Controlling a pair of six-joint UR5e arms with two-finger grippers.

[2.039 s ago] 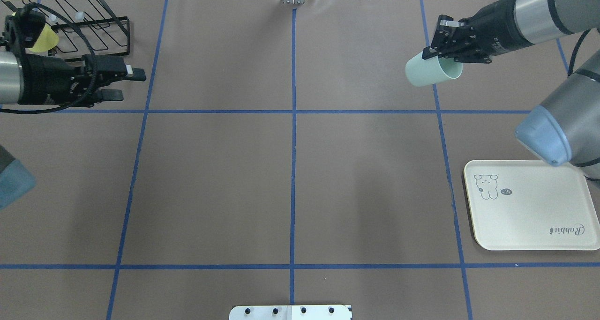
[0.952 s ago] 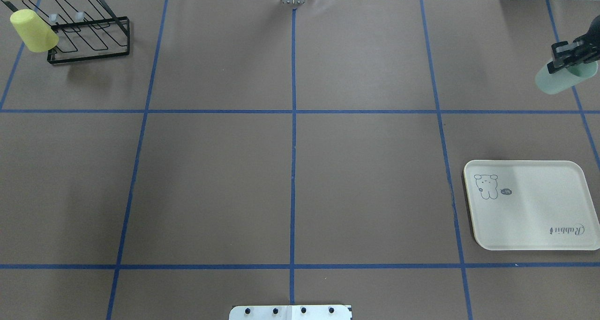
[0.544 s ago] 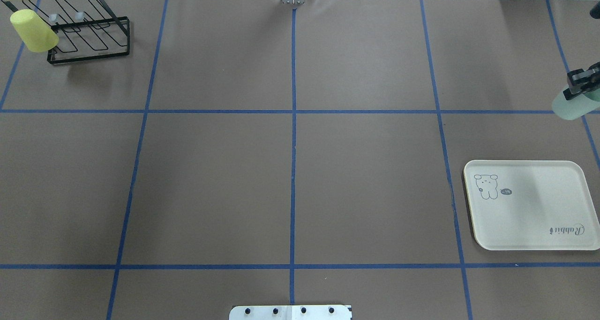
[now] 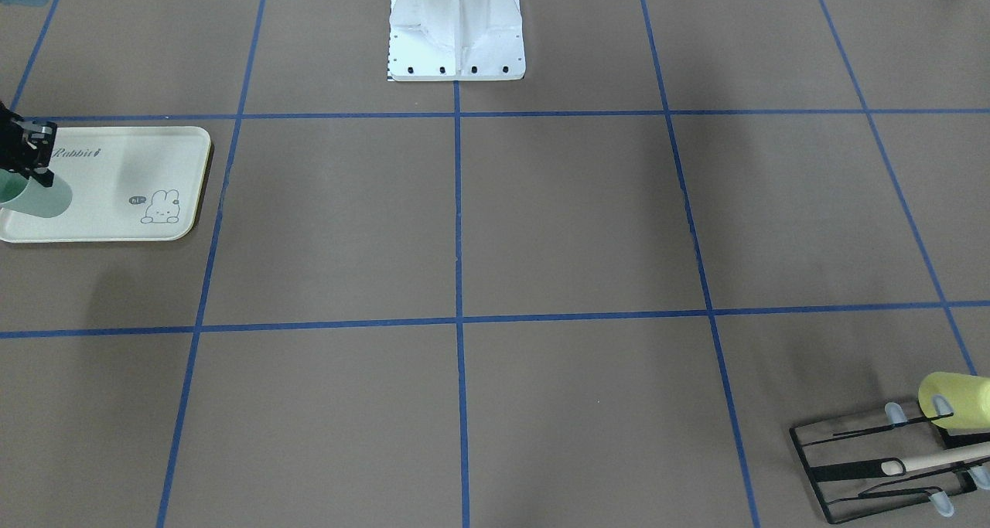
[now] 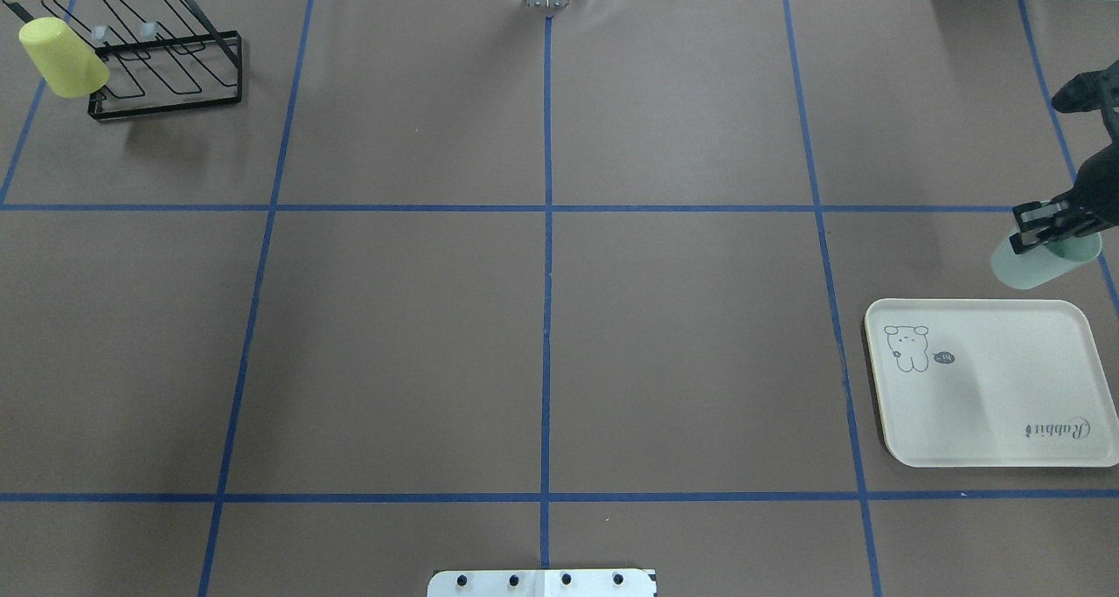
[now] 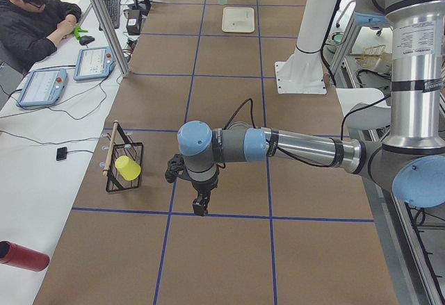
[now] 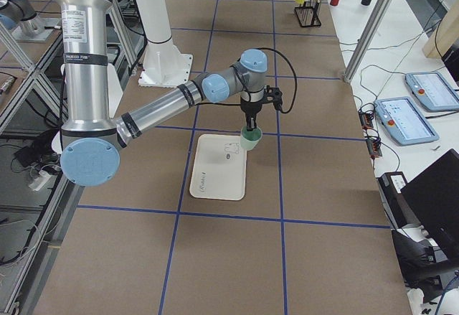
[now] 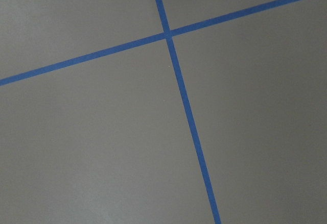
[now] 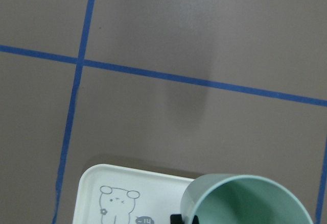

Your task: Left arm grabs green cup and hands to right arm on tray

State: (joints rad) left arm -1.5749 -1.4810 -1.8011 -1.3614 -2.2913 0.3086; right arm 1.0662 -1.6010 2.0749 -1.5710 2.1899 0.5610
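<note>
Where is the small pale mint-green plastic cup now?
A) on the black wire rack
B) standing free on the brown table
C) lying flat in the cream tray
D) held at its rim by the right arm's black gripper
D: the right gripper clamps the rim of the mint-green cup, near the cream tray.

Grips the mint-green cup [image 5: 1037, 267] by its rim, mouth up, raised near the far edge of the cream tray [image 5: 988, 422].

Bright, even light leaves soft, faint shadows on the brown table [image 5: 393, 335] and the tray [image 5: 1032, 361]; views sharp.
</note>
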